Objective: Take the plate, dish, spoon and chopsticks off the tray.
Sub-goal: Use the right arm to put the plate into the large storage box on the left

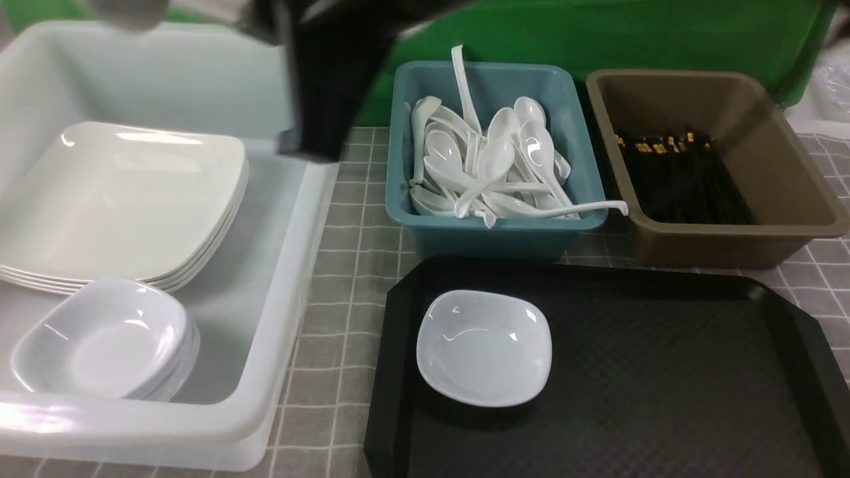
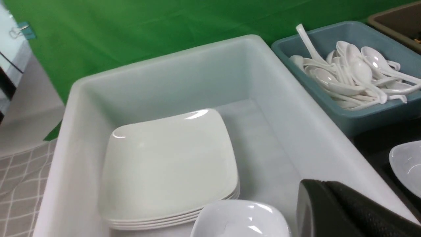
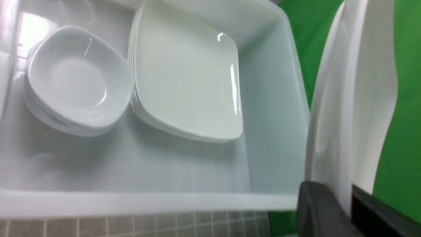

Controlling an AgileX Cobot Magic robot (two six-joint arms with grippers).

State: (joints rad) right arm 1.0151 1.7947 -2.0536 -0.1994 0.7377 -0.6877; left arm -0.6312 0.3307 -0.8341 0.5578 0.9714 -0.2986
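Observation:
The small white dish (image 1: 484, 346) sits on the left part of the black tray (image 1: 664, 372); its rim also shows in the left wrist view (image 2: 408, 164). My right gripper (image 3: 345, 197) is shut on the white plate (image 3: 358, 82), which it holds edge-on over the white tub's right rim. In the front view that arm is a dark blur (image 1: 325, 79). My left gripper (image 2: 324, 186) hangs shut and empty over the tub's near right side. Neither a spoon nor chopsticks lie on the tray.
The white tub (image 1: 292, 279) at left holds a stack of plates (image 1: 119, 199) and a stack of dishes (image 1: 106, 342). Behind the tray stand a teal tub (image 1: 491, 236) full of white spoons and a brown tub (image 1: 730, 242) of black chopsticks.

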